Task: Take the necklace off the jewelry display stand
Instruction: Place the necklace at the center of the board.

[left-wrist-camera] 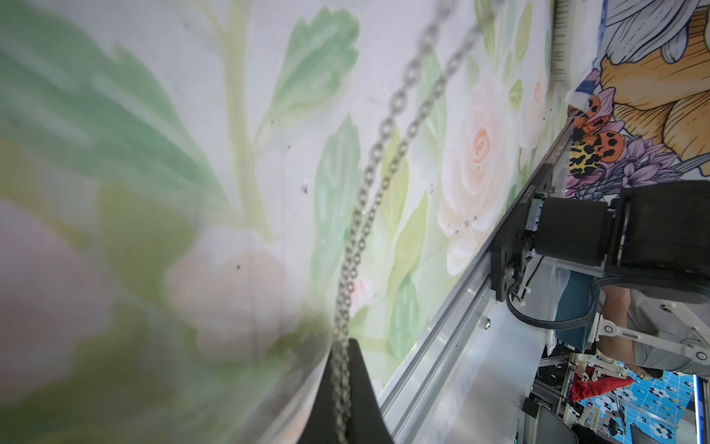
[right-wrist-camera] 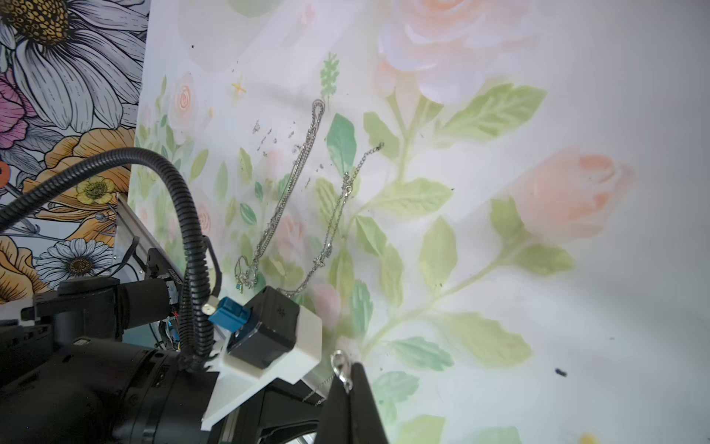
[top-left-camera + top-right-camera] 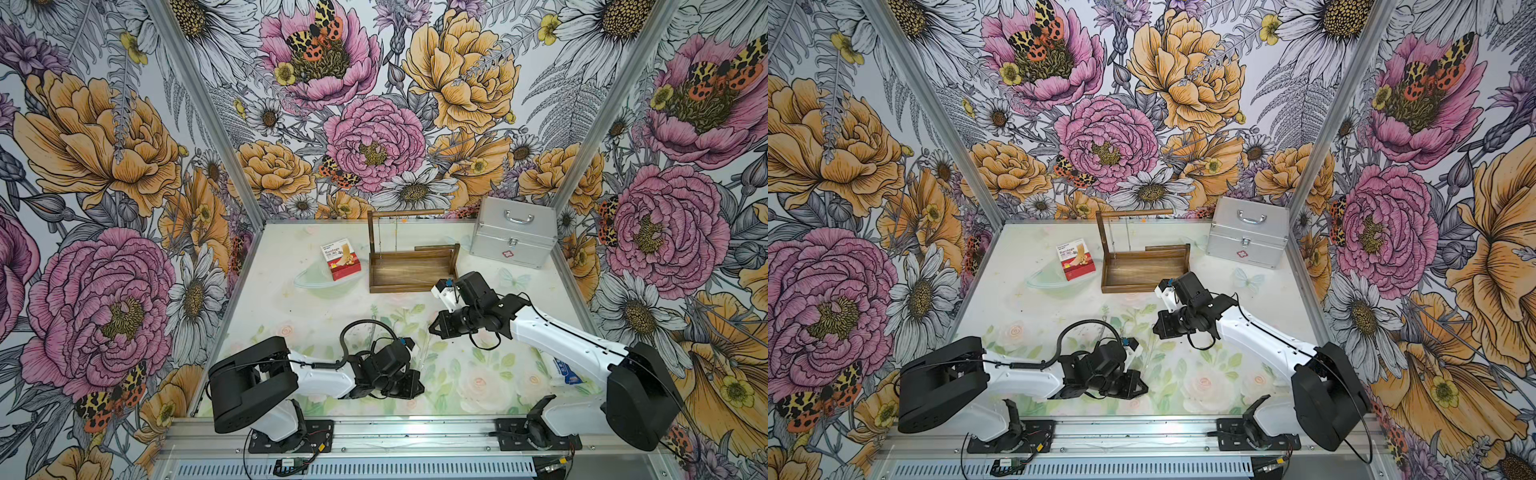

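The dark brown jewelry display stand [image 3: 409, 272] [image 3: 1142, 270] sits at the back centre in both top views. A thin chain [image 3: 398, 239] hangs from its top rod. Near the front, my left gripper [image 1: 344, 346] [image 3: 417, 384] is shut on a doubled silver necklace chain [image 1: 378, 169] that stretches away over the mat. My right gripper [image 2: 347, 369] [image 3: 432, 329], in front of the stand's tray, is shut on a silver lobster clasp [image 2: 340, 365] with a fine chain trailing toward the left arm.
Two more silver necklaces [image 2: 292, 180] [image 2: 336, 223] lie on the floral mat between the arms. A red-and-white box [image 3: 340, 258] stands left of the stand, and a silver metal case [image 3: 513, 232] at the back right. A white-and-blue packet [image 3: 565, 370] lies by the right arm.
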Tool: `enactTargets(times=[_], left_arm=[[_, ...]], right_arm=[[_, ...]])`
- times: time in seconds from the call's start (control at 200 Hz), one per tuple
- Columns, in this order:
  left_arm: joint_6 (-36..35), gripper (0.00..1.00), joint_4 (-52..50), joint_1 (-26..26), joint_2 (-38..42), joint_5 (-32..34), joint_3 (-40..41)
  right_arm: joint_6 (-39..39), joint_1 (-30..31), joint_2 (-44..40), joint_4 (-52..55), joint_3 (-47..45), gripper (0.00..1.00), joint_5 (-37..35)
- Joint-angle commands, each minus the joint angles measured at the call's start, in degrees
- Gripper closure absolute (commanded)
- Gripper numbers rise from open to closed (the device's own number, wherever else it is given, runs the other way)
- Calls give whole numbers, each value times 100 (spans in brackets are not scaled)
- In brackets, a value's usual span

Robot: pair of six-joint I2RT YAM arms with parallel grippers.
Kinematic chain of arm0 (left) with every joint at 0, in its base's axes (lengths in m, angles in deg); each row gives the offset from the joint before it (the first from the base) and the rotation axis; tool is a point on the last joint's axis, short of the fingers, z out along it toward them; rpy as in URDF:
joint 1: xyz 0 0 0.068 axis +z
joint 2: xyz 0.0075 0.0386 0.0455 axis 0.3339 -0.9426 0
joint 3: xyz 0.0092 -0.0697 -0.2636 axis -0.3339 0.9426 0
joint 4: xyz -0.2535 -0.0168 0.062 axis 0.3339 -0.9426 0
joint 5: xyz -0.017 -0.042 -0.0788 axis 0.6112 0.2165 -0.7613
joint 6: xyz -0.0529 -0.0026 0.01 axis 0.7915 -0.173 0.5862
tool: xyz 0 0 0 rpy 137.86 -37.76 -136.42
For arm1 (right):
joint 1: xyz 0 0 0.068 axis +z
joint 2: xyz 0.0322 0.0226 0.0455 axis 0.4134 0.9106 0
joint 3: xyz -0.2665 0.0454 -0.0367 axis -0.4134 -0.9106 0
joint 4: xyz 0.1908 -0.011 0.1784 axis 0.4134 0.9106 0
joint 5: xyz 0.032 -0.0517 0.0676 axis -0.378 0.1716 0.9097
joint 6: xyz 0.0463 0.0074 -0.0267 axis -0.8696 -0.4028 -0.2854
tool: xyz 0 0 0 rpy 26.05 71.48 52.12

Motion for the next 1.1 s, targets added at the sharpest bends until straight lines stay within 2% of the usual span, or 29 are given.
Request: enactTargets(times=[0.0, 0.405, 0.741, 1.096], left_arm=[[184, 100, -103, -40, 22, 271, 79], [333, 100, -472, 89, -375, 181, -29], [88, 100, -1291, 101, -59, 486, -186], [-116, 90, -1879, 101, 127, 739, -336]], right_arm=[[23, 61, 139, -100, 30, 100, -223], [71, 191, 888, -280, 305, 100, -221], [89, 237, 1115, -329, 437, 100, -298], [119, 297, 1273, -323, 548, 100, -370]])
